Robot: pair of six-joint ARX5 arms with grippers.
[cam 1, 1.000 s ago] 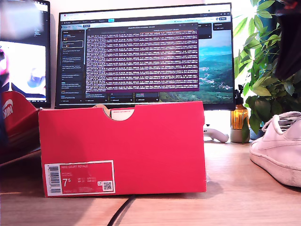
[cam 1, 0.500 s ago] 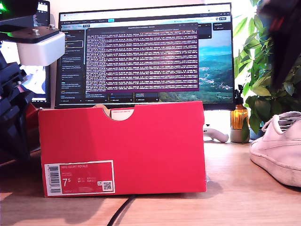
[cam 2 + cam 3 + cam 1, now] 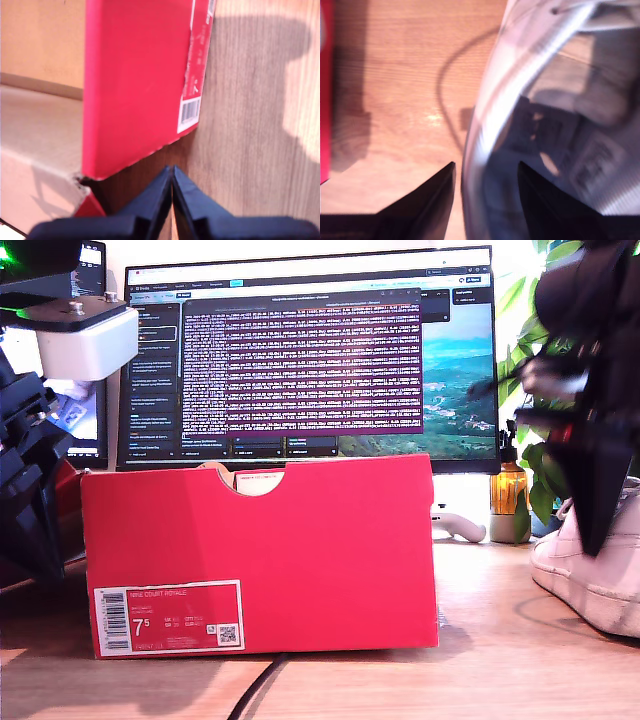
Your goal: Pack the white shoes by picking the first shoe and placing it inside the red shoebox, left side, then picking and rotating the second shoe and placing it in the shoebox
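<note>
— What stands behind?
— A wide monitor (image 3: 310, 355) showing terminal text, a second screen (image 3: 60, 390) at the exterior view's left, a pale wall above.
— And the light?
— Bright on the leafy plant (image 3: 545, 360) at that view's right; the wooden worktop (image 3: 500, 660) is shadowed in places.

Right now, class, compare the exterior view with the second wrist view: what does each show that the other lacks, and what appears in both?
Only the exterior view shows the monitor, the plant, the amber bottle, the shoebox's half-round notch and its barcode label.

Only the second wrist view shows my second hand open, one finger inside the shoe's opening and the other outside over the wood.

Both show the white shoe, the red shoebox and the wooden table.
</note>
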